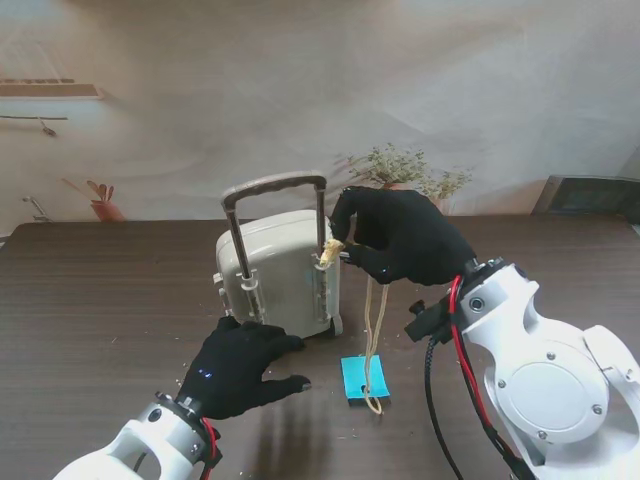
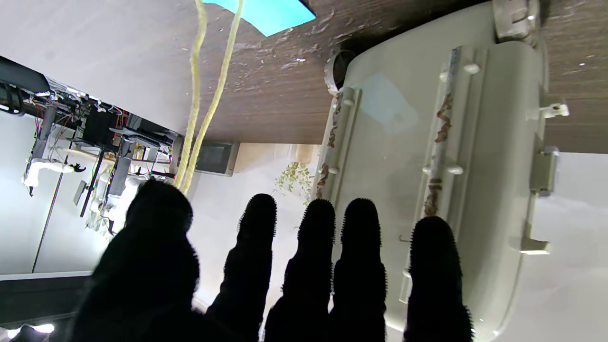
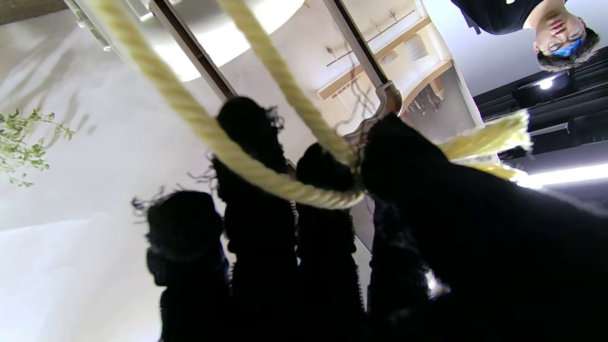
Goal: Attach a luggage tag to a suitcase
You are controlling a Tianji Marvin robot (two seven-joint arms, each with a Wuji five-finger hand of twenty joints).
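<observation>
Suitcase (image 1: pixel 280 270) stands upright mid-table, pale grey-green hard shell with ribs, its dark telescopic handle (image 1: pixel 275 186) raised. Cream rope (image 1: pixel 374 330) hangs in a loop from the right hand (image 1: pixel 400 235), whose fingers pinch the frayed rope end beside the handle's right post. At the loop's foot, a bright blue luggage tag (image 1: pixel 362 378) lies flat on the dark wood table (image 1: pixel 100 300), just in front of the case. Left hand (image 1: pixel 238 365) hovers spread, fingers apart, in front of the case's lower part, holding nothing. No writing is legible on tag or case.
</observation>
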